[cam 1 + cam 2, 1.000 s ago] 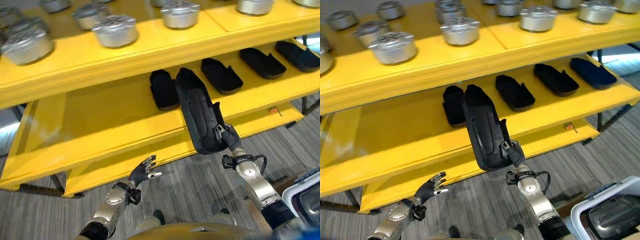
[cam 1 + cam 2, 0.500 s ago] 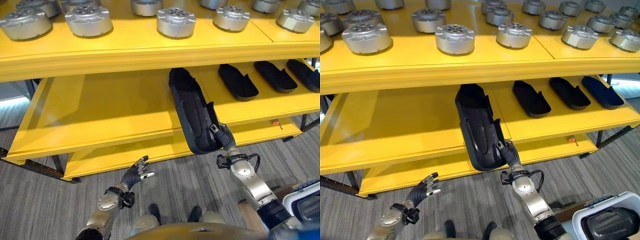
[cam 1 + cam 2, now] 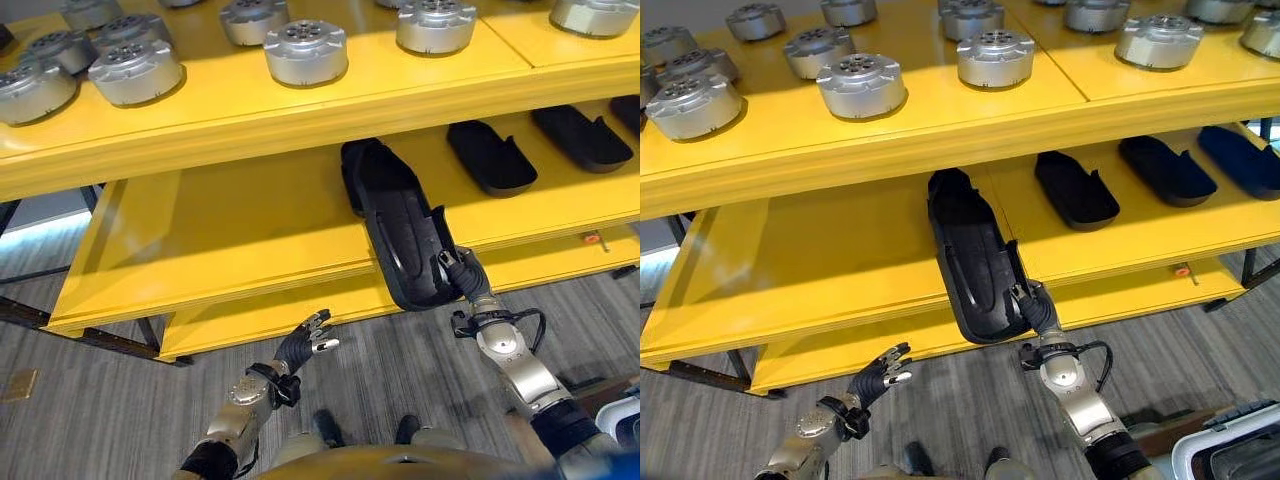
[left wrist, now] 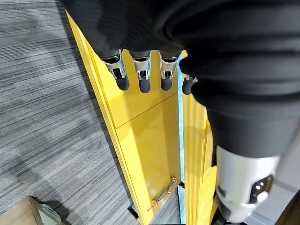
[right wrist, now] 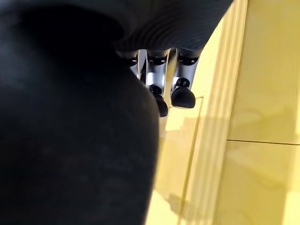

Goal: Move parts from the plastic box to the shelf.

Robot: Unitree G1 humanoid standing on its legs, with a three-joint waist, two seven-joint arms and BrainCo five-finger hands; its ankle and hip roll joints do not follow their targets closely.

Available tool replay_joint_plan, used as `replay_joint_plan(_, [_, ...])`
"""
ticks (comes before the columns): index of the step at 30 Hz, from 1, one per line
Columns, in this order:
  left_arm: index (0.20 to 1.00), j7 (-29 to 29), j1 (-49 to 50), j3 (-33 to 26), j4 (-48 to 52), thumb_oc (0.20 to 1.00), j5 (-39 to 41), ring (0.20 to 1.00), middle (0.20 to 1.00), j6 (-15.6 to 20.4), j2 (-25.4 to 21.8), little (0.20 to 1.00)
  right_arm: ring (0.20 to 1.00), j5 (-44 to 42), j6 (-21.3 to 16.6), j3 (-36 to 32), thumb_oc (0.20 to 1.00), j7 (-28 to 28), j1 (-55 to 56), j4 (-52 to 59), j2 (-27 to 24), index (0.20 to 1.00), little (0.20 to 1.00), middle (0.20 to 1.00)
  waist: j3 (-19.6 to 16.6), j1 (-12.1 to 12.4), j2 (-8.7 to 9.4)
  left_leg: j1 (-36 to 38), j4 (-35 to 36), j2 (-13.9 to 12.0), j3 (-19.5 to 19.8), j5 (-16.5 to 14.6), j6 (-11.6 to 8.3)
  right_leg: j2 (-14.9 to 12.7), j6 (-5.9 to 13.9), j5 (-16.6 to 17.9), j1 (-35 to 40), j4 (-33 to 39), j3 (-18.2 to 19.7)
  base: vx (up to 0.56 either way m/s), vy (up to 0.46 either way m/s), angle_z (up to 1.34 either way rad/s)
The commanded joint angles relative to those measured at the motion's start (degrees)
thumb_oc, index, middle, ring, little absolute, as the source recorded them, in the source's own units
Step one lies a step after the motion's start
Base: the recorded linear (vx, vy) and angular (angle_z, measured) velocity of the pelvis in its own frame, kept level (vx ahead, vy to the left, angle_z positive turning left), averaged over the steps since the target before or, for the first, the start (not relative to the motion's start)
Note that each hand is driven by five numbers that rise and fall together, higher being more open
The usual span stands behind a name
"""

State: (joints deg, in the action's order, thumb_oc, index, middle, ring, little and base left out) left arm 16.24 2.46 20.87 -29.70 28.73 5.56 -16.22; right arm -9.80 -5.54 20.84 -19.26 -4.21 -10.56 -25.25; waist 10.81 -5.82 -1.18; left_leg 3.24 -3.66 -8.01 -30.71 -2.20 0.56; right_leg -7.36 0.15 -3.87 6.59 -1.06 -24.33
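The right hand (image 3: 1038, 312) is clenched on the near end of a long black part (image 3: 973, 262), low and a little right of centre in the frame. The part's long axis runs away from the hand, up toward the middle shelf (image 3: 820, 265), its far end already over the yellow board and the near end overhanging the front edge. To seat it, I'd judge, it wants moving left first, into the gap left of the four black parts (image 3: 1074, 190) (all lying the same way). The left hand (image 3: 303, 343) hangs released at lower left, well apart from the part.
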Motion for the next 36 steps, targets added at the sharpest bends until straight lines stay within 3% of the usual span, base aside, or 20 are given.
replay_joint_plan(1, [1.0,0.8,-1.9,-0.6,-0.2,1.0,1.6,1.0,1.0,2.2,-0.8,1.0,0.2,0.0,-5.5,-1.9,0.2,0.0,-3.6,3.5,0.7,0.2,0.2,0.2,-0.9,0.3,1.5,3.1,-2.5,-3.0,3.4,3.9,-4.61,1.2,2.98,1.9,-1.5,-1.8,6.1,0.16,0.448,0.11])
replay_joint_plan(2, [1.0,0.5,-1.6,-1.1,-0.1,1.0,2.6,1.0,1.0,2.1,-0.6,1.0,0.2,0.3,-5.9,-2.5,0.2,1.2,-2.8,3.9,-0.6,0.2,0.2,0.2,-1.0,0.1,0.98,2.5,-3.4,-8.2,6.4,10.5,-7.3,0.7,2.26,0.8,-1.8,-3.3,7.6,0.16,0.468,0.04])
replay_joint_plan(5, [1.0,-1.2,-1.7,-2.1,-0.6,1.0,0.7,1.0,1.0,1.8,-0.7,1.0,0.2,0.7,-6.4,-2.4,0.2,2.2,-3.2,3.6,-1.8,0.2,0.2,0.2,-1.0,0.4,0.1,2.1,-2.6,-9.8,11.6,12.9,-6.91,-0.2,2.15,1.1,-3.5,-4.9,10.1,0.05,0.528,-0.34])
replay_joint_plan(11, [1.0,0.4,-0.5,-3.0,-2.8,1.0,0.6,1.0,1.0,1.3,-1.9,1.0,0.2,-1.1,-4.7,-3.5,0.2,2.5,-2.7,4.6,-1.9,0.2,0.2,0.2,-1.2,-0.1,-0.31,5.5,2.6,-3.9,8.9,4.2,-4.16,-4.4,5.6,2.6,-3.1,-5.7,10.0,0.05,0.479,-0.17])
replay_joint_plan(14, [1.0,1.0,0.2,-3.4,-2.9,1.0,-0.9,1.0,1.0,2.1,-2.8,1.0,0.2,-1.6,-4.3,-4.2,0.2,2.3,-2.3,4.9,-1.2,0.2,0.2,0.2,-1.0,0.3,-0.18,5.8,4.2,-2.9,9.6,3.8,-3.54,-5.6,7.07,3.7,-3.3,-5.9,10.2,-0.03,0.446,0.14])
replay_joint_plan(15, [1.0,1.6,1.5,-3.6,-3.0,1.0,-4.5,1.0,1.0,4.4,-4.6,1.0,0.2,-1.4,-4.1,-4.9,0.2,0.6,-2.4,5.3,0.4,0.2,0.2,0.2,-0.1,1.5,0.3,6.2,7.2,0.1,10.2,4.0,-1.85,-9.1,9.98,8.9,-4.9,-6.7,9.6,-0.15,0.732,0.14])
replay_joint_plan(17, [1.0,1.5,2.1,-3.7,-2.7,1.0,-5.8,1.0,1.0,5.7,-5.4,1.0,0.2,-1.0,-4.2,-5.0,0.2,0.4,-2.6,5.4,1.1,0.2,0.2,0.2,0.3,2.4,0.6,6.7,8.1,1.6,8.7,3.6,-1.26,-11.3,11.08,12.6,-6.0,-7.0,7.4,-0.14,0.547,0.2])
replay_joint_plan(18, [1.0,1.4,2.7,-3.9,-2.5,1.0,-5.8,1.0,1.0,6.5,-5.8,1.0,0.2,-0.8,-4.3,-4.9,0.2,0.5,-3.0,5.1,1.7,0.2,0.2,0.2,0.5,3.2,0.61,7.7,8.5,2.5,8.0,2.1,-1.43,-12.4,12.78,14.2,-6.5,-7.8,5.3,-0.08,0.338,0.02])
replay_joint_plan(20, [1.0,0.9,3.6,-4.1,-2.0,1.0,-5.4,1.0,1.0,7.1,-6.0,1.0,0.2,-0.3,-4.2,-4.2,0.2,0.4,-3.8,4.8,2.5,0.2,0.2,0.2,0.9,4.6,0.54,8.0,8.7,3.0,5.8,1.6,-1.35,-13.4,13.6,16.3,-7.7,-9.2,0.9,-0.1,0.281,-0.52])
replay_joint_plan(22, [1.0,0.5,3.7,-4.2,-2.0,1.0,-5.3,1.0,1.0,7.6,-6.3,1.0,0.2,-0.5,-4.3,-3.8,0.2,0.2,-4.5,4.3,3.0,0.2,0.2,0.2,1.1,5.3,0.23,7.7,8.7,3.5,4.7,1.6,-1.06,-12.7,13.44,15.3,-8.3,-10.9,-1.1,-0.11,0.21,-0.86])
replay_joint_plan(27, [1.0,0.6,2.4,-4.0,-2.2,1.0,-3.5,1.0,1.0,6.8,-6.5,1.0,0.2,-1.1,-3.8,-3.9,0.2,0.5,-4.1,4.6,2.2,0.2,0.2,0.2,0.8,4.1,0.82,7.1,8.7,5.0,4.9,1.1,0.26,-5.8,11.3,9.8,-8.2,-10.7,0.5,-0.01,0.102,-0.06])
replay_joint_plan(28, [1.0,0.3,2.1,-3.3,-2.1,1.0,-3.1,1.0,1.0,6.5,-5.7,1.0,0.2,-1.4,-3.5,-3.9,0.2,0.4,-4.1,4.3,2.2,0.2,0.2,0.2,0.4,3.5,1.29,7.0,8.7,5.4,5.9,1.1,0.14,-2.2,9.93,7.8,-7.2,-7.6,2.2,0.09,-0.011,0.1])
replay_joint_plan(30, [1.0,0.5,1.7,-2.5,-2.2,1.0,-3.5,1.0,1.0,6.2,-5.0,1.0,0.2,-1.5,-2.9,-4.3,0.2,0.0,-3.7,4.0,1.9,0.2,0.2,0.2,0.1,2.8,1.5,6.7,8.7,5.9,7.8,0.9,0.02,0.5,8.49,6.4,-6.0,-3.9,5.2,0.06,-0.058,0.16])
replay_joint_plan(32, [1.0,0.6,1.0,-1.4,-1.8,1.0,-4.6,1.0,1.0,5.4,-3.9,1.0,0.2,-1.6,-1.2,-4.8,0.2,-0.3,-2.8,4.2,1.9,0.2,0.2,0.2,-0.5,1.8,1.9,5.4,8.7,6.5,9.8,1.8,0.49,2.3,7.0,7.1,-6.2,-1.5,9.7,0.02,-0.088,0.54])
replay_joint_plan(36, [1.0,0.2,0.5,-0.8,-1.0,1.0,-4.1,1.0,1.0,4.7,-2.9,1.0,0.2,-1.6,-1.5,-5.0,0.2,3.1,-2.3,3.6,1.5,0.2,0.2,0.2,-1.5,1.7,2.51,5.0,8.7,6.4,9.2,2.0,0.03,2.7,7.01,7.5,-3.7,1.5,10.3,0.07,-0.09,0.45])
